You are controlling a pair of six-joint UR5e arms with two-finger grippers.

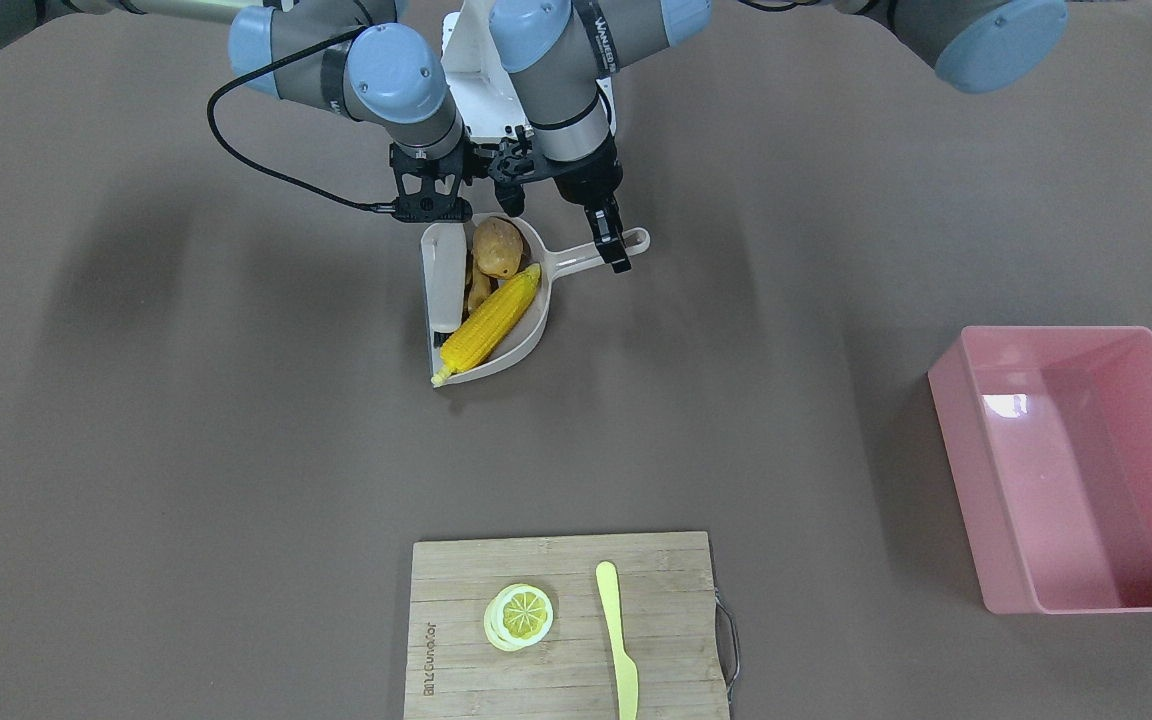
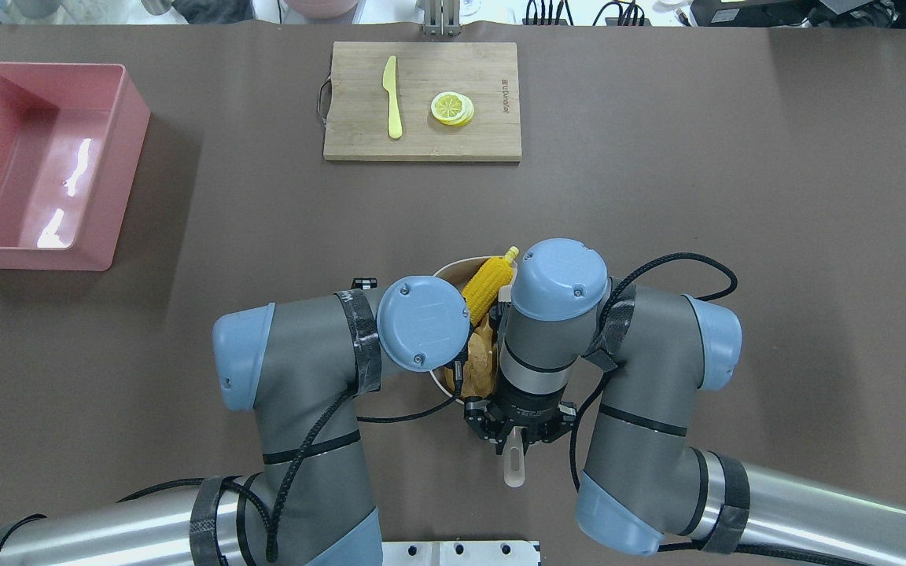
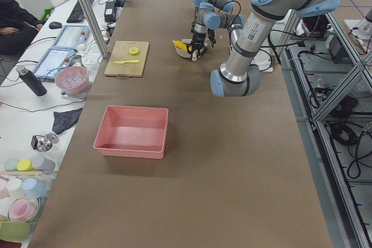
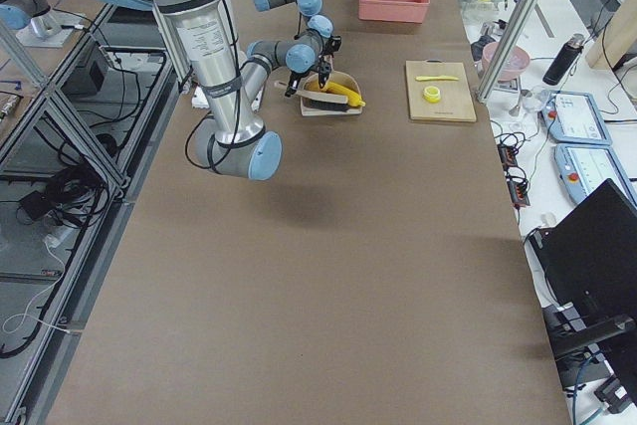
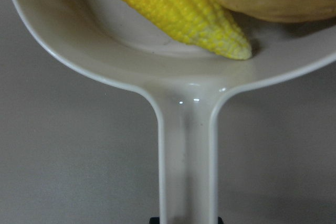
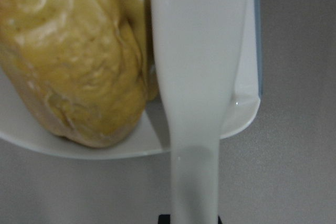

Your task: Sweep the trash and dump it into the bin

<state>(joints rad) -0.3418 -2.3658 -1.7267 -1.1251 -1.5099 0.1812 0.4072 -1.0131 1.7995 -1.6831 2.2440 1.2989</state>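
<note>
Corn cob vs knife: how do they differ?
The yellow toy corn cob lies in the beige plastic dustpan; the pale yellow plastic knife lies on the wooden cutting board. The cob is thick and bumpy, the knife flat and smooth. Both are long and yellow.

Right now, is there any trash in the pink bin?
No, the bin is bare inside; the corn cob lies in the dustpan.

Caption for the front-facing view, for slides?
Left gripper holds dustpan loaded with corn, potato, ginger; right gripper holds brush; pink bin empty.
</note>
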